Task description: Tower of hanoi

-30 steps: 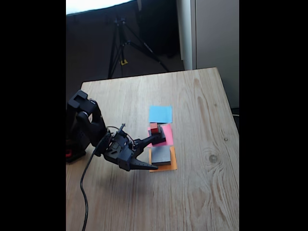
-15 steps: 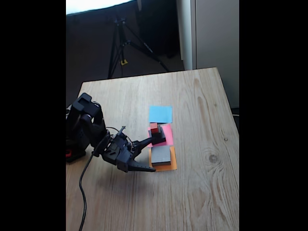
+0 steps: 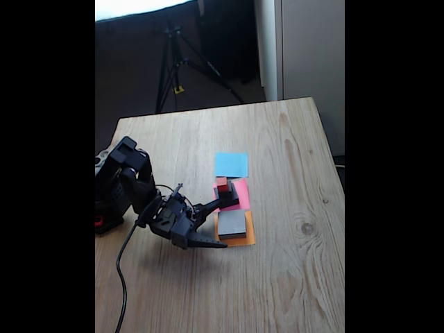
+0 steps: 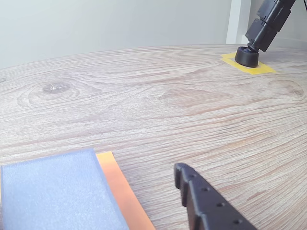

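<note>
1. Wrist view, nearest: one black finger [image 4: 206, 203] of the hand rises from the bottom edge, over bare wood.
2. At its 9 o'clock, the grey slab [image 4: 53, 191] lies flat on the orange paper square [image 4: 122, 189].
3. Fixed view: the hand [image 3: 220, 223] is low at the stack's 9 o'clock, fingers spread apart, holding nothing.
4. Grey slab [image 3: 232, 223] sits on the orange square [image 3: 243, 240].
5. At the slab's 12 o'clock, the pink paper square [image 3: 241, 191] carries the black blocks [image 3: 228, 198]; the tiny red cube [image 3: 221, 183] sits on top.
6. Farther, the blue paper square [image 3: 231, 164] lies bare.
7. The counter [image 3: 291, 263] is pale wood; a tripod [image 3: 173, 62] stands beyond it.
</note>
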### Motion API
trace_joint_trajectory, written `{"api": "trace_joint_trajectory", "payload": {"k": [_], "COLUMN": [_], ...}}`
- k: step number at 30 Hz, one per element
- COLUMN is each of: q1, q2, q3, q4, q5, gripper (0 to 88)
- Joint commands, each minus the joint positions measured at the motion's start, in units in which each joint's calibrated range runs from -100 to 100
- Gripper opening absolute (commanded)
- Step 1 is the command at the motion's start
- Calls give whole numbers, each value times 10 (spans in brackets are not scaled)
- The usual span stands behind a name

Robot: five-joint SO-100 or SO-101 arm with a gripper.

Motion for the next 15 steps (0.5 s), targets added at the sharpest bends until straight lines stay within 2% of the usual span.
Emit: {"api": "trace_joint_trajectory", "payload": {"k": [1, 15], "q1": [-9, 1], "q2": [4, 13], "q3": [-19, -43], "q4": [6, 13], "q5": [7, 7], "gripper": [582, 578]}}
